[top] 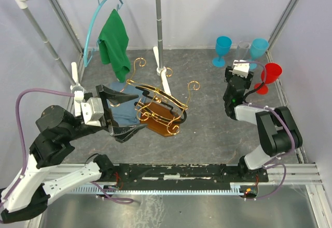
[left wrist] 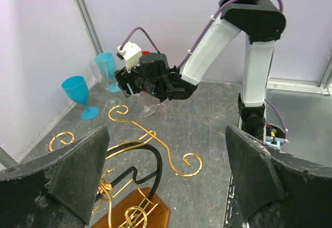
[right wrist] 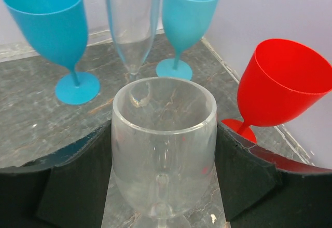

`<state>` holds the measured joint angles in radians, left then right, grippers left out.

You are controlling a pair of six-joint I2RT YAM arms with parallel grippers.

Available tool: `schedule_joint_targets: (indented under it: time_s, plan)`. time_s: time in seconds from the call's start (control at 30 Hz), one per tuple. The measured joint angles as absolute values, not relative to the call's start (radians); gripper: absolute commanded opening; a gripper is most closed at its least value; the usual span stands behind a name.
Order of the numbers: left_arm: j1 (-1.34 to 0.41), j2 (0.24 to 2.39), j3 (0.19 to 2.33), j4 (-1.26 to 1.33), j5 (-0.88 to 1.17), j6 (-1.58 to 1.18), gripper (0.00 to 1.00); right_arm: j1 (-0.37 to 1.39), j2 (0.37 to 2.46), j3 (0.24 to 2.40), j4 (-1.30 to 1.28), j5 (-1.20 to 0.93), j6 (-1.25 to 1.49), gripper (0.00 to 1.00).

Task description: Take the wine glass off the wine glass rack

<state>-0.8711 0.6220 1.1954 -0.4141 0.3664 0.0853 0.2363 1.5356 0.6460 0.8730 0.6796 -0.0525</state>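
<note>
The clear wine glass (right wrist: 163,150) stands upright between the black pads of my right gripper (right wrist: 163,173), which press its bowl on both sides. In the left wrist view its foot (left wrist: 148,108) sits at about table level at the back, well away from the rack. The gold wire wine glass rack (top: 158,106) on its brown wooden base (left wrist: 150,207) stands mid-table with no glass on it. My left gripper (top: 122,114) hovers wide open just left of the rack, its fingers (left wrist: 78,176) apart with the rack's scrolls (left wrist: 155,139) between and below them.
Two blue goblets (right wrist: 49,25) (right wrist: 187,15), a clear flute (right wrist: 132,20) and a red goblet (right wrist: 282,85) crowd close behind and right of the held glass. A white clothes rail with a green cloth (top: 115,41) stands back left. A blue cloth (top: 124,112) lies by the rack.
</note>
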Motion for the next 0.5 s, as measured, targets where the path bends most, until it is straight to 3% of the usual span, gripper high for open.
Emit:
schedule_joint_targets:
  time_s: [0.33,0.5]
  plan:
    - [-0.871,0.639,1.217,-0.422,0.361,0.048,0.99,0.236,1.734,0.634,1.234,0.775,-0.134,0.48]
    - [-0.871,0.654,1.237,-0.422,0.360,0.042,0.99,0.236,1.769,0.630,1.297,0.789,-0.155,0.55]
